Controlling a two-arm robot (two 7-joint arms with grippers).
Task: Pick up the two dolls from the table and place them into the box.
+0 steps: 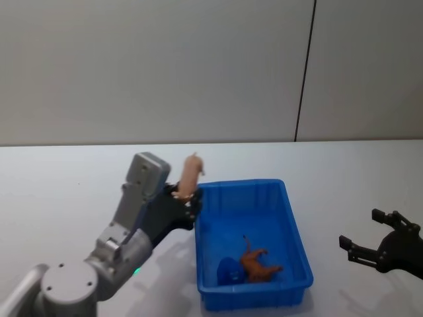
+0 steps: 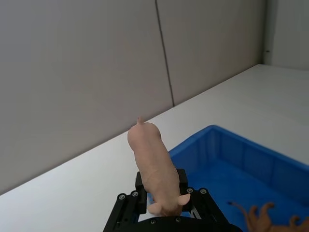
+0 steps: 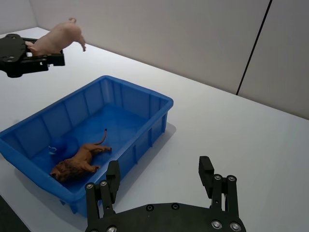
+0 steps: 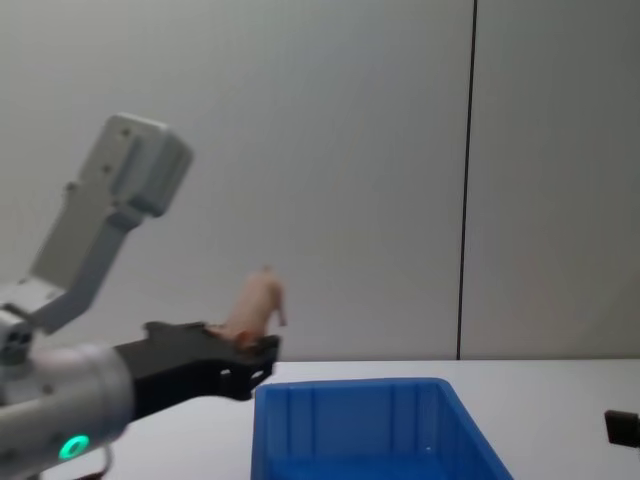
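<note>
Glossy blue plastic box (image 1: pixel 294 228)

Left arm: I see it raised over the table's left half | left gripper (image 1: pixel 186 197): clamped, nearly level | right arm: low at right edge | right gripper (image 1: pixel 370 232): fingers spread, holding nothing.

I see the box (image 1: pixel 291 224) mid-table (image 1: pixel 66 178) | one doll (image 1: pixel 259 264) lying inside, near end | other doll (image 1: pixel 191 176) above its far-left corner, in left gripper (image 1: pixel 186 198) | right gripper (image 1: pixel 370 239) right of box, apart
</note>
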